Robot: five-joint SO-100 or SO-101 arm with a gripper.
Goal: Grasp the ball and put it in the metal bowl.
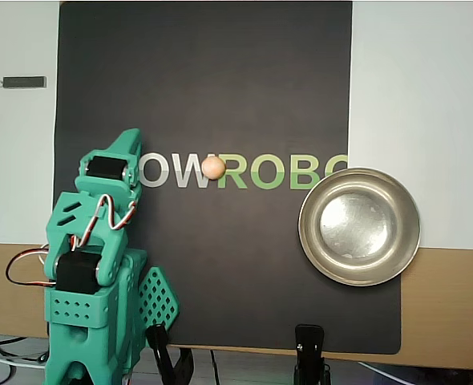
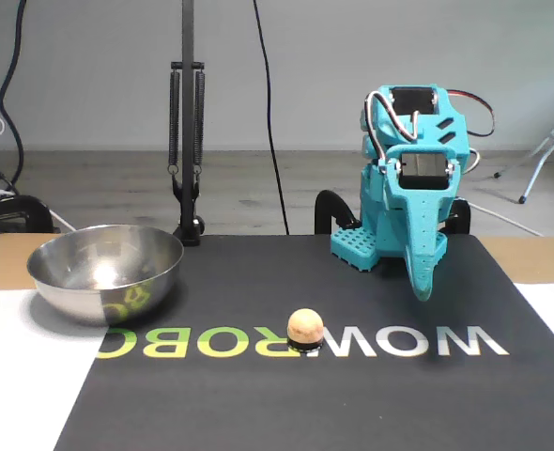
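Ball [image 1: 213,168] sits on the black mat [image 1: 204,80] between the white W and green R of the lettering, small dark ring under it in fixed view. Metal bowl [image 1: 359,227] lies at 4 o'clock from it in overhead view, well apart. End effector [image 2: 423,285] folded, tip pointing down, fingers together, holding nothing.
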